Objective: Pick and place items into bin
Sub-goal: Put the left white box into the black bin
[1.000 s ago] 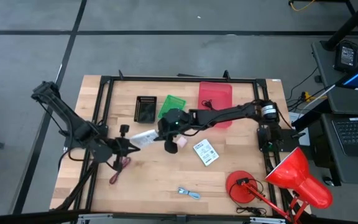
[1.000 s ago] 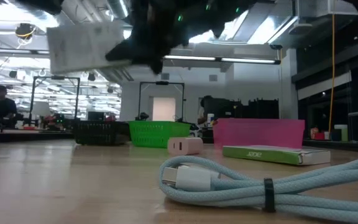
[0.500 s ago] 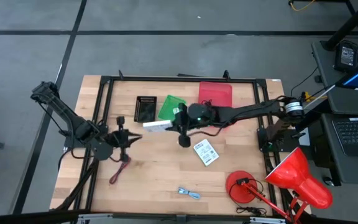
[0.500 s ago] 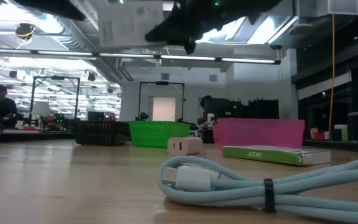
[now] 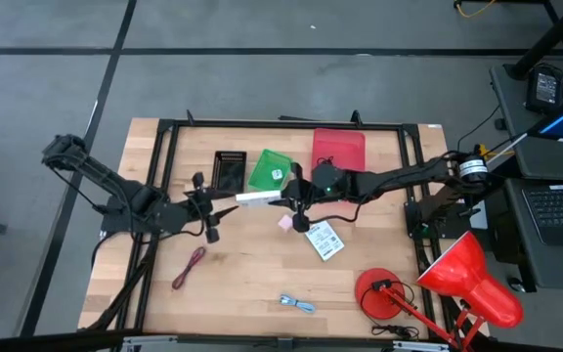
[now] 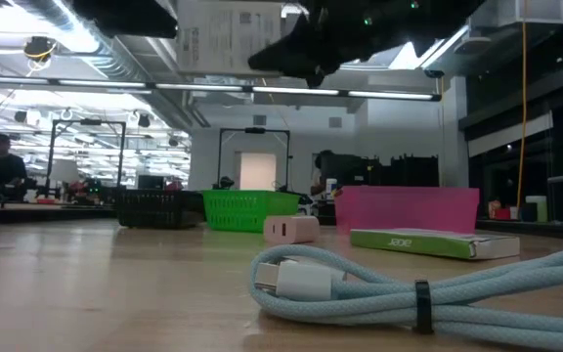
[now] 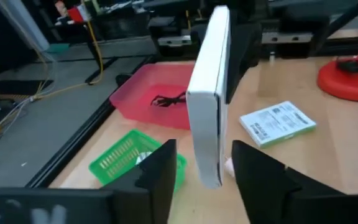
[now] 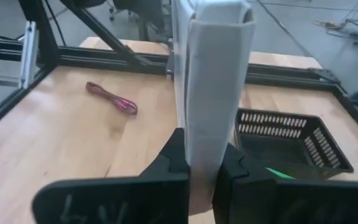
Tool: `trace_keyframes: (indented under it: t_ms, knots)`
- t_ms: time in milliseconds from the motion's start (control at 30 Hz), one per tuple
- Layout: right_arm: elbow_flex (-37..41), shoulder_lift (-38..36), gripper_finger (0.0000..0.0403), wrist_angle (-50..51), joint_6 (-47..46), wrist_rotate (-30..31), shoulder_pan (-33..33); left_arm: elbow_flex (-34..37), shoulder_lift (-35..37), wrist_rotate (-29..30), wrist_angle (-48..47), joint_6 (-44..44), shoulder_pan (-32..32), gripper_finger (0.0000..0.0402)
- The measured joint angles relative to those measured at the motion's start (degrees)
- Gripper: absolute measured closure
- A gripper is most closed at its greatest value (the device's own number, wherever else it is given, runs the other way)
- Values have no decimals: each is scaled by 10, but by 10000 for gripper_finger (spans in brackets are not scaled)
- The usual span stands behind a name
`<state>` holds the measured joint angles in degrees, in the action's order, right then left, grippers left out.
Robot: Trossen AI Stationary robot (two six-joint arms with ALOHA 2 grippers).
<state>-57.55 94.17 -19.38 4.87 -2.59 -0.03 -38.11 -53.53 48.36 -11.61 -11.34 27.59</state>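
Observation:
A white printed packet (image 5: 252, 197) hangs in the air over the table's middle, between my two grippers. My right gripper (image 5: 291, 200) is shut on its right end. My left gripper (image 5: 210, 207) is open, and its fingers (image 7: 160, 168) stand on either side of the packet's left end (image 7: 207, 155) with a gap on each side. A second white packet (image 5: 323, 240), a pink cube (image 5: 286, 223), a red cord (image 5: 189, 266) and a blue-white cable (image 5: 298, 304) lie on the wood. The red bin (image 5: 339, 154) holds a black cord. My right gripper pinches the packet's two broad faces (image 8: 205, 140) between its two fingers, at the end nearest the right arm. The fingers come level from the table's right and lie along the packet. The packet stands on edge, lifted clear of the table, and reaches out toward my left gripper.
A green basket (image 5: 269, 169) and a black basket (image 5: 230, 171) sit at the far side beside the red bin. A red desk lamp (image 5: 457, 284) stands at the near right corner. A black frame (image 5: 164, 147) borders the table.
The white packet has gone up and toward the table's far right, carried by my right gripper as that arm drew back. My left gripper has swung after it, toward the far edge and the right. The things lying on the table have kept still.

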Motion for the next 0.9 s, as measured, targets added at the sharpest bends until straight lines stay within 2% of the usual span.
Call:
trace_keyframes:
  t_ms: [133,333,500,633,900]
  knots:
    - [7,0,390,-5,1,0,-1,0,-1,-5,4,0,-21,220]
    - [7,0,390,-23,12,0,-2,0,-4,-69,21,1,-53,208]
    - [7,0,390,-23,15,0,-2,0,-8,-86,38,10,-71,214]
    - [7,0,390,-23,16,0,-2,0,-8,-126,53,22,-80,223]
    - [7,0,390,-23,16,-1,-2,0,-8,-155,87,41,-86,261]
